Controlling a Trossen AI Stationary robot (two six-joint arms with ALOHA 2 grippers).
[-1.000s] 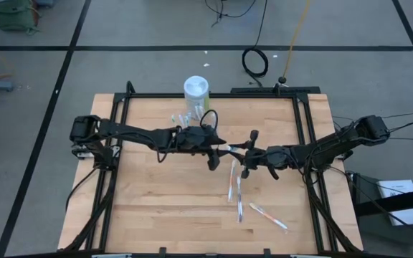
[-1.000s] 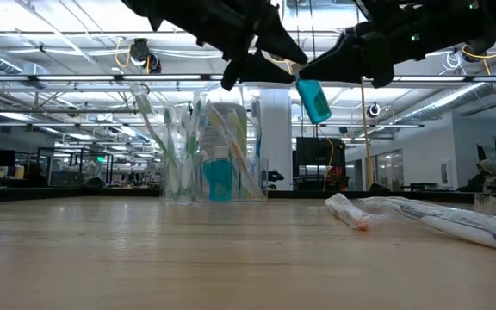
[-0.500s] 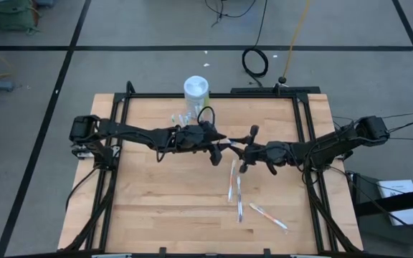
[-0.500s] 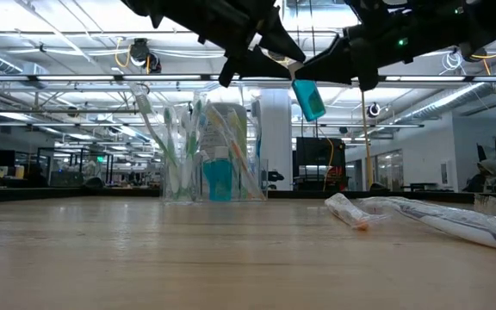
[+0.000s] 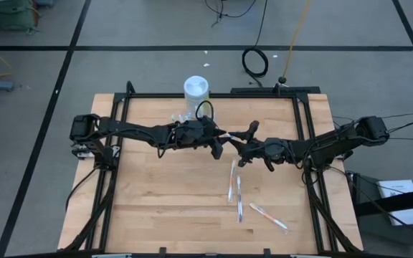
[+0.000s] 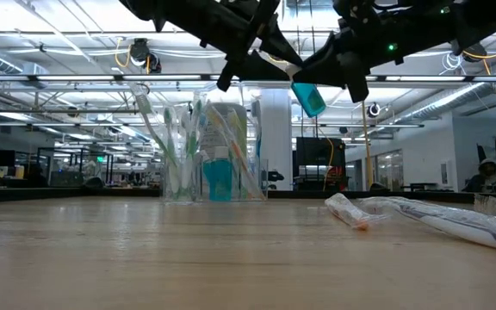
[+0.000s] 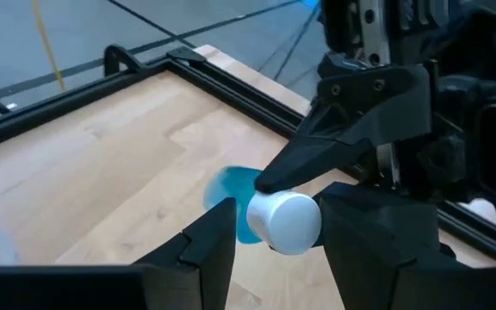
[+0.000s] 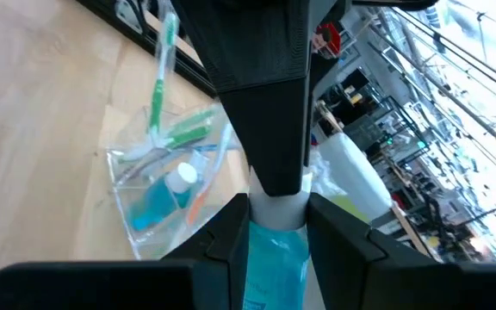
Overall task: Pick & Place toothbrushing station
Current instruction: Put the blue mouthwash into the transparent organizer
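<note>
Above the table's middle, left gripper (image 5: 219, 145) and right gripper (image 5: 246, 148) meet tip to tip, both raised well off the wood. Between them: a small blue tube with a white cap (image 6: 306, 96), hanging tilted in the low view. Left wrist view: left fingers (image 7: 211, 239) bracket the white cap end, touching or nearly so; the right gripper's tip comes in from the far side onto the same cap. Right wrist view: right fingers (image 8: 230, 234) flank the white cap just above the blue body, left gripper's tip pressing on the cap from beyond. Only the right fingers closed on the tube.

Toothbrushing station (image 6: 209, 155): clear plastic holder standing upright on the table (image 5: 156, 193) toward its far edge, behind and below the left gripper, apart from both grippers. Toothbrushes and a blue tube stand in it.

White canister (image 5: 196, 89) just behind the station, at the table's far edge. Wrapped toothbrushes (image 5: 236, 190) lie loose on the wood nearer the front, below the right gripper.
</note>
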